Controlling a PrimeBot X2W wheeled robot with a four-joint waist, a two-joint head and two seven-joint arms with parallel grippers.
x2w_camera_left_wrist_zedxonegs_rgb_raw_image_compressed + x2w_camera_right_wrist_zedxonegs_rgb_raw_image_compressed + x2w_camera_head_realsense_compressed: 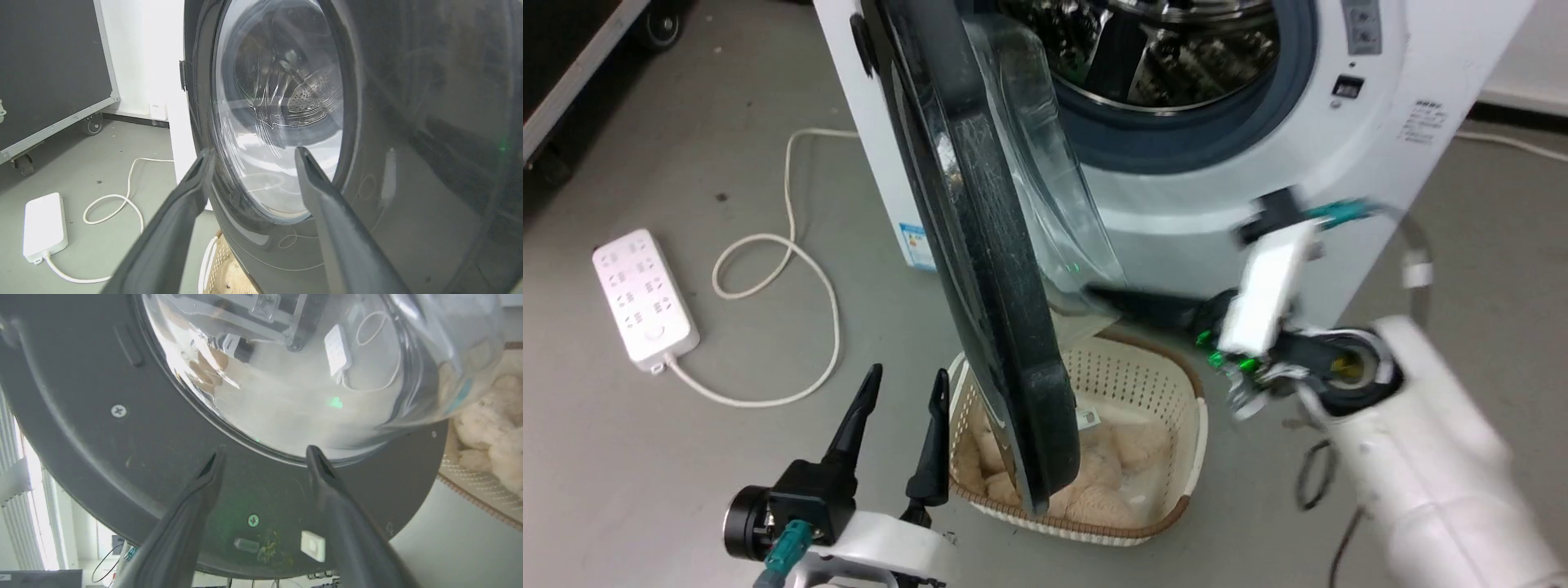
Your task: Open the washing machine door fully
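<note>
Reading the head view from the left: a white power strip [645, 298] lies on the grey floor [645, 490], its pale cable [800, 269] looping toward the white washing machine [1201, 212]. Next comes the left pincer [908, 371], fingers apart and empty. Just to its right is the washing machine door [988, 269], swung out from the machine front and seen nearly edge-on. The door's lower rim hangs over a cream perforated basket [1176, 384] holding pale plush fabric [1111, 457]. Right of the door, the steel drum [1160, 49] and grey gasket [1176, 139] lie exposed. The right pincer [1111, 298], blurred here, points at the door's inner side, low down.

The left wrist view adds the door's outer face: a glossy black ring, finely scratched, around a clear window through which the drum shows. A black wheeled case [49, 69] stands at far left.

The right wrist view adds the inner face: a matt dark ring with screws [118, 411], a small white tab [312, 546] near the rim, and the bulging glass bowl [286, 375]. The right pincer's fingers are spread wide and hold nothing, with their tips near the join of ring and bowl; contact cannot be told. The door stands between the two pincers.
</note>
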